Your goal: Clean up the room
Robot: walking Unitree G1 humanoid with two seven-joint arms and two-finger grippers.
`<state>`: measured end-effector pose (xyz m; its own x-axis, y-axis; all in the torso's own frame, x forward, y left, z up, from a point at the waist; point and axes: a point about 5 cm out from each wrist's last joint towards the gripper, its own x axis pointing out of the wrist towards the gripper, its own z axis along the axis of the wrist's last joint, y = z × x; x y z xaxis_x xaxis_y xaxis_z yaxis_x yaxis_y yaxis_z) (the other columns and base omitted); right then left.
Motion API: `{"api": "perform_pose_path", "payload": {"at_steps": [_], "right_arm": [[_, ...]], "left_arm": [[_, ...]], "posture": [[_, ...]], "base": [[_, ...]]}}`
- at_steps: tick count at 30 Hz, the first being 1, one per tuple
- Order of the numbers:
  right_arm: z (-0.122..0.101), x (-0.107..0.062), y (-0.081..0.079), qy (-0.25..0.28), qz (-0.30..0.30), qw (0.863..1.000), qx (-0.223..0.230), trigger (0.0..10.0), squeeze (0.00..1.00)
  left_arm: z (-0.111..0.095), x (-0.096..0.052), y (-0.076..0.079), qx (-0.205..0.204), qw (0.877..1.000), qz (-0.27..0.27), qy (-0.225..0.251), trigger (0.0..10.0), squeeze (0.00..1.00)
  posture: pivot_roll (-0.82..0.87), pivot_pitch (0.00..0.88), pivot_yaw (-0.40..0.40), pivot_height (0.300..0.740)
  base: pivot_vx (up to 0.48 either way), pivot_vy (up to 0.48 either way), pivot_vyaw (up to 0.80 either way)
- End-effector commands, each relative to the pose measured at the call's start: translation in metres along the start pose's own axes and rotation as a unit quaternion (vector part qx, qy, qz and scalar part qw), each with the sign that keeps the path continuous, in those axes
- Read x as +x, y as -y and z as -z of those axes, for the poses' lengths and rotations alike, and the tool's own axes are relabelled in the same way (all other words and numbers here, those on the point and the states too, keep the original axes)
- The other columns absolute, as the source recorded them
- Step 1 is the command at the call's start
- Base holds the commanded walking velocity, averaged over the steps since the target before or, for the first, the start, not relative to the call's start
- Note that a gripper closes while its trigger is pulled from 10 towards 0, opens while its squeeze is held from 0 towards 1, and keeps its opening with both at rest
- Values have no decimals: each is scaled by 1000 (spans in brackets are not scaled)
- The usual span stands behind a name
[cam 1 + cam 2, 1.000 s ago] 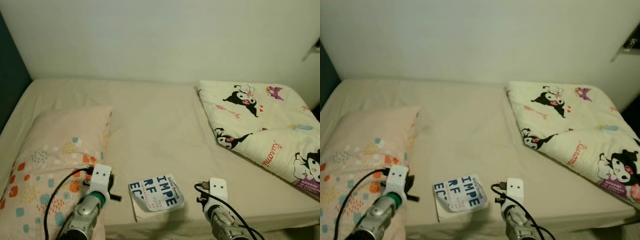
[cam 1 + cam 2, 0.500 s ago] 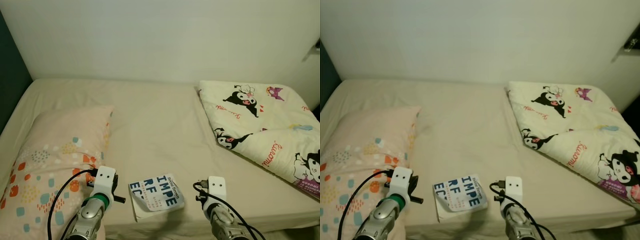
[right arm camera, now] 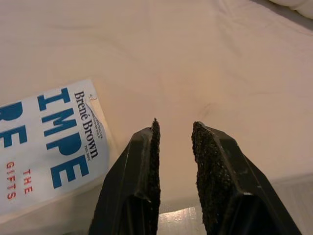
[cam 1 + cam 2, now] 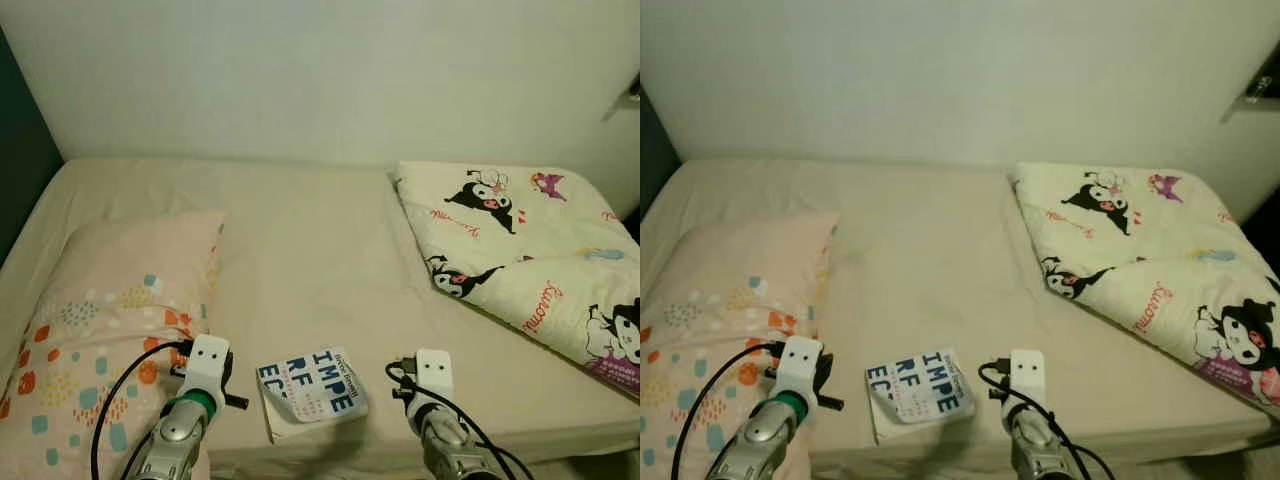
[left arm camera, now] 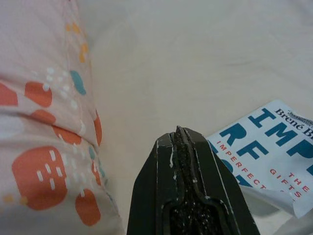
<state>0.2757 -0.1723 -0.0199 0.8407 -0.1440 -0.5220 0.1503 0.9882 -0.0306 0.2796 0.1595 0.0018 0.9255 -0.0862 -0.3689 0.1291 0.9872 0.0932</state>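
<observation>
**Book between my two grippers at the bed's near edge**

Book (image 4: 311, 389) is my landmark: a white paperback with big blue letters, its cover curled up at one corner, lying on the beige bed (image 4: 310, 250) close to the near edge. My left gripper (image 5: 182, 142) hovers just beside the book on its pillow side, jaws clenched together with nothing between them. My right gripper (image 3: 175, 134) hovers just beside the book on the other side, jaws released a little, with bare sheet showing in the gap. Left of the book lies a pink pillow (image 4: 110, 310) with orange and teal spots. Well apart from the book, to the far right, a cream cartoon-print blanket (image 4: 520, 255) sits folded on the bed.
</observation>
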Motion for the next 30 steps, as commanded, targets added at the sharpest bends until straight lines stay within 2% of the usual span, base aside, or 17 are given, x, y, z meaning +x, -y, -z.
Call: {"api": "perform_pose_path", "payload": {"at_steps": [1, 3, 16, 23, 24, 29, 30], "right_arm": [[-2, 0, 3, 6, 8, 1000, 15, 10000, 0], [-3, 1, 5, 2, 10, 998, 54, 10000, 0], [-4, 2, 4, 3, 7, 998, 65, 10000, 0], [-5, 2, 2, 4, 0, 999, 40, 10000, 8], [-5, 2, 1, 5, -1, 999, 37, 10000, 125], [-6, 2, 0, 8, -1, 1000, 30, 10000, 118], [-7, 2, 1, 12, 4, 1000, 24, 10000, 90]], "left_arm": [[7, -3, 3, 3, 1000, 5, -15, 10000, 0], [6, -3, 2, 4, 1000, 5, -15, 10000, 0], [5, -3, -1, 7, 1000, 2, -24, 10000, 0], [6, -2, -2, 7, 999, 2, -31, 10000, 0], [7, -2, -2, 7, 999, 2, -32, 10000, 0], [7, -1, -3, 7, 999, 1, -36, 10000, 0], [8, -1, -3, 7, 999, 0, -39, 10000, 0]], "posture": [[155, 0, -33, 740], [155, 0, -33, 740], [155, 0, -33, 740], [155, 0, -33, 740], [155, 0, -33, 740], [155, 0, -33, 740], [155, 0, -33, 740]], "base": [[0, 0, 0], [0, 0, 0], [0, 0, 0], [0, 0, 0], [0, 0, 0], [0, 0, 0], [0, 0, 0]]}}
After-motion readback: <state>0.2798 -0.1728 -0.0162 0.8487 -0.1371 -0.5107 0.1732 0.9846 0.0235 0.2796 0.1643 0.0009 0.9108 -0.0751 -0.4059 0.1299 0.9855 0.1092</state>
